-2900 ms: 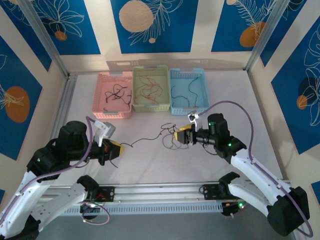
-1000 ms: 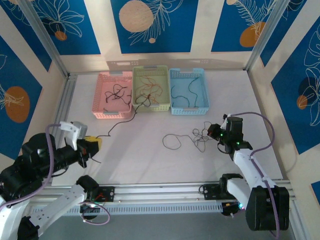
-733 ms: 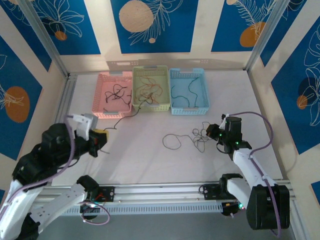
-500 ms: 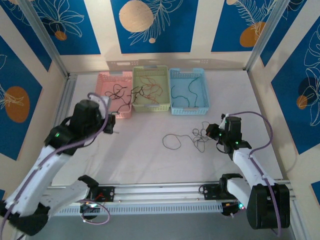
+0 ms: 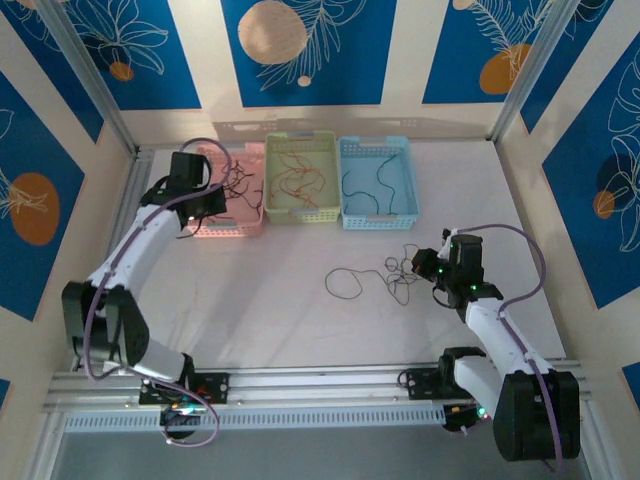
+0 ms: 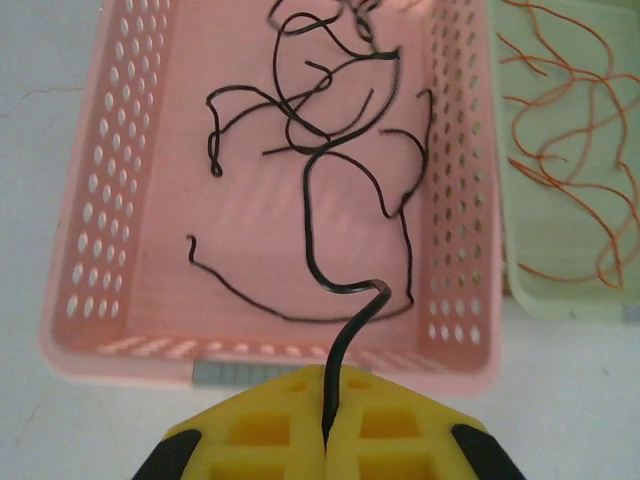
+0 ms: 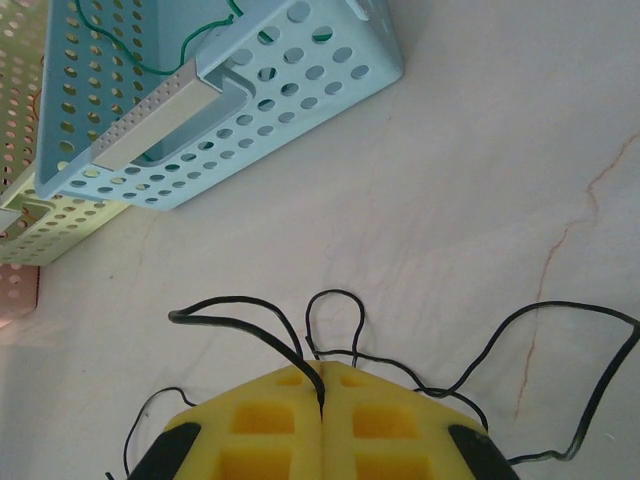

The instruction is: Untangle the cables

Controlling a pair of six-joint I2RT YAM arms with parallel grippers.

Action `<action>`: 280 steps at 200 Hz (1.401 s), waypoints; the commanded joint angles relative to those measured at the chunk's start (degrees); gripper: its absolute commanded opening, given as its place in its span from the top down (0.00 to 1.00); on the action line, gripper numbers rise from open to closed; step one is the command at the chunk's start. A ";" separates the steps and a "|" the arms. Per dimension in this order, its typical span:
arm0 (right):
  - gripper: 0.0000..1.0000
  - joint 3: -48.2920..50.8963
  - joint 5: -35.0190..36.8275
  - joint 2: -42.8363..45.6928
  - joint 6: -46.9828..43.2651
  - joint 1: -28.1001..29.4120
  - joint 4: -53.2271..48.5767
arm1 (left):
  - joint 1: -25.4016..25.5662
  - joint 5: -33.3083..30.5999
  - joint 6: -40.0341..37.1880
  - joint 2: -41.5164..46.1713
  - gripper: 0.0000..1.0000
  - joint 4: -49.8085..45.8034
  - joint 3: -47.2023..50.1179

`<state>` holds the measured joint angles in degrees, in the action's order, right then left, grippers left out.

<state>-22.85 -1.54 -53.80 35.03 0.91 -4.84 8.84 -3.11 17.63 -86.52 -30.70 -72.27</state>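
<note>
Well right of the pink basket and nearer, the right end effector clenches a black tangle on the bench, while the left end effector, just before the basket, grasps a black cable trailing into it.

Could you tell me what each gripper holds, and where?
The left gripper: black cable, near one end; right gripper: black tangle, by one strand.

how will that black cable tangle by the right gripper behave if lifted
Probably floppy: the black cable tangle lies in loose curls on the table, so it would likely sag. Likely very light, its strands being so thin. The right gripper is shut on one strand; crossed loops would probably drag along.
</note>
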 commanded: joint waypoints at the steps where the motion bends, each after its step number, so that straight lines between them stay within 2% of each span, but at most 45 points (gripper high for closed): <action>1: 1.00 0.54 -0.97 0.52 0.34 0.31 0.71 | -1.29 -1.96 0.48 -5.11 1.00 3.88 -3.69; 36: 1.00 0.57 -1.04 0.44 0.33 0.32 0.86 | -1.26 -2.73 3.03 -9.58 1.00 6.74 -3.77; 80: 1.00 0.27 -1.18 -0.30 0.34 0.33 1.05 | -0.76 1.80 3.91 -12.24 0.65 7.56 -3.49; 137: 1.00 0.19 -1.10 -0.42 0.31 0.22 0.80 | -2.37 -5.25 -0.45 -10.56 0.36 0.10 -5.62; 157: 1.00 0.20 -1.18 -0.43 0.31 0.23 0.89 | -3.67 -4.92 -0.60 -9.51 0.35 -1.40 -5.94; 178: 1.00 0.26 -1.30 -0.31 0.23 0.31 0.99 | -3.90 2.69 -0.58 -7.89 0.36 -0.42 -5.03; 195: 1.00 0.27 -1.42 -0.38 0.22 0.30 1.05 | -3.59 8.42 -0.96 -10.03 0.35 -2.99 -7.33; 249: 1.00 0.22 -1.45 -0.40 0.13 0.46 1.23 | -3.09 11.02 -2.65 -18.59 0.37 -7.25 -12.17; 280: 1.00 0.18 -1.54 -0.60 0.14 0.44 1.20 | -2.35 8.90 -3.45 -25.00 0.39 -9.50 -16.08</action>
<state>-22.85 -1.96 -54.24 35.03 1.08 -4.21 5.76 5.58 15.88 -107.07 -35.86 -84.93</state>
